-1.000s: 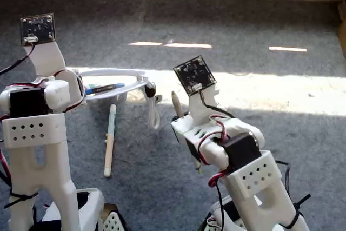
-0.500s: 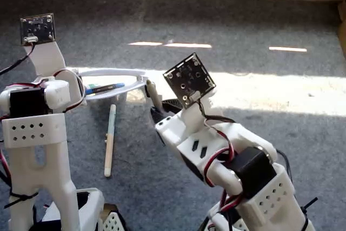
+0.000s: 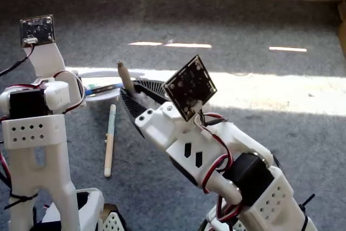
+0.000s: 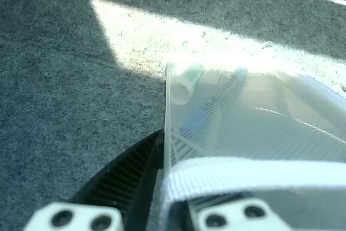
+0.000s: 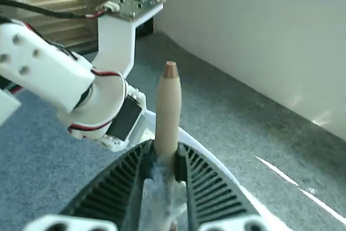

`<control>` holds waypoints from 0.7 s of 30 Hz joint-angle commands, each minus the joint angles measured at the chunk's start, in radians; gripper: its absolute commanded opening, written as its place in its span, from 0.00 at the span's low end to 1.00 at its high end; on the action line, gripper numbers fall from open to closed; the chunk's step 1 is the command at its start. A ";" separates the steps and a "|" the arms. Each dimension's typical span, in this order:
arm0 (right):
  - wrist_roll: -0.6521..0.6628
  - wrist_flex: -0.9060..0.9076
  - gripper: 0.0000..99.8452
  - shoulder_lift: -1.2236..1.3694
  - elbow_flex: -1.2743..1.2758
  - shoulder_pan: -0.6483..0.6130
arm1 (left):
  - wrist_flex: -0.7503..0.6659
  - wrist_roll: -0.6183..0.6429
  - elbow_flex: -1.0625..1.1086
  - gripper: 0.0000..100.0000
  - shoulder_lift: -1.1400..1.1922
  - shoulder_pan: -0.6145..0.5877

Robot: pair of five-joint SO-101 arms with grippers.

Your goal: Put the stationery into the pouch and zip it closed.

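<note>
— What has the left claw got?

— The pouch. It is clamped on the edge of it, right by the white strap along the rim, and the clear mesh wall stands up from there. The pouch sits on the grey surface, half in a patch of sunlight.

— Anything in it?

— A blue pen lies inside, and from the left wrist I can make out a pale green tube against the mesh next to it.

— And the right claw?

— Closed tight around a beige pen, gripping its lower barrel. The brownish tip points up and away from the claw. From above, that tip shows close by the pouch's rim, with the right arm stretched across in front of the pouch.

— Is that all the stationery?

— One white pen lies flat on the surface just in front of the pouch, between the two arms, touching neither claw.
</note>
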 commanded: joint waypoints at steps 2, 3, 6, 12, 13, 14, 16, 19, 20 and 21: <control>-0.006 -0.174 0.00 -0.031 -0.045 -0.019 | -0.006 -0.009 0.001 0.01 -0.007 -0.012; -0.008 -0.203 0.00 -0.028 -0.044 -0.019 | -0.006 -0.009 0.001 0.01 -0.007 -0.012; -0.008 -0.260 0.00 -0.022 -0.042 -0.016 | -0.006 -0.009 0.001 0.01 -0.007 -0.012; -0.006 -0.348 0.00 -0.021 -0.031 -0.015 | -0.006 -0.009 0.001 0.01 -0.007 -0.012; -0.003 -0.372 0.00 -0.021 -0.015 -0.013 | -0.006 -0.009 0.001 0.01 -0.007 -0.012; -0.003 -0.404 0.00 -0.021 0.008 -0.013 | -0.006 -0.009 0.001 0.01 -0.007 -0.012; -0.002 -0.486 0.00 -0.021 0.065 -0.012 | -0.006 -0.009 0.001 0.01 -0.007 -0.012; 0.000 -0.611 0.00 -0.022 0.159 0.001 | -0.003 -0.009 0.001 0.01 -0.007 -0.013; 0.000 -0.650 0.00 -0.022 0.189 0.016 | -0.003 -0.009 0.001 0.01 -0.007 -0.013; 0.000 -0.687 0.00 -0.022 0.217 0.027 | -0.003 -0.009 0.001 0.01 -0.007 -0.013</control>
